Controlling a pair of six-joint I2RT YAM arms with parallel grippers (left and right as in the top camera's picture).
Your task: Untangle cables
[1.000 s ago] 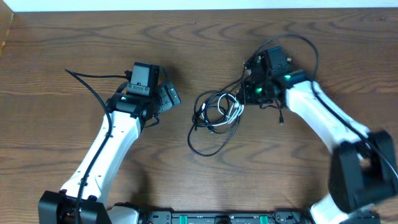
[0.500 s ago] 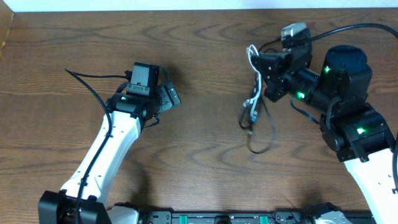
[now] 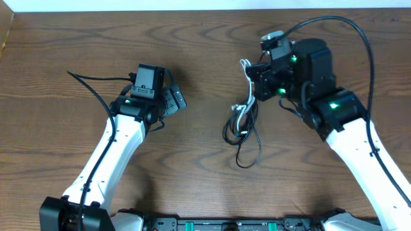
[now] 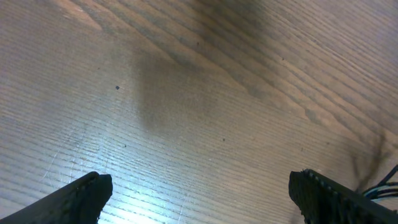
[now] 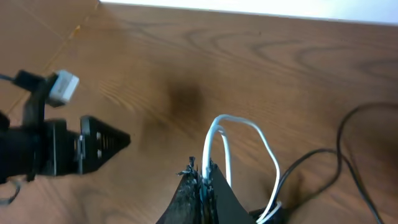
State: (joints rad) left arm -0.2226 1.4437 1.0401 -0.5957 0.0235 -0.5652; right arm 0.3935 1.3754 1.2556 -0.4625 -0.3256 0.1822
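The cables (image 3: 241, 125) are a bunch of thin black and white cords. They hang from my right gripper (image 3: 252, 82), and a black loop (image 3: 248, 154) trails onto the wooden table (image 3: 192, 179). In the right wrist view the right gripper (image 5: 204, 173) is shut on a white cable (image 5: 214, 140), which arches over beside a black cable (image 5: 311, 158). My left gripper (image 3: 172, 100) stands open well to the left of the bunch. The left wrist view shows its gripper (image 4: 208, 199) with fingers wide apart over bare wood, and cable ends (image 4: 382, 180) at the right edge.
Thick black wires (image 3: 96, 90) run from the left arm, and another wire (image 3: 359, 38) loops over the right arm. The table's far edge (image 3: 205, 9) meets a white surface. The left arm (image 5: 62, 149) shows in the right wrist view.
My right gripper has lifted the cable bunch off the table, swung it up, and now holds it with the cords dangling. The left arm has not moved.
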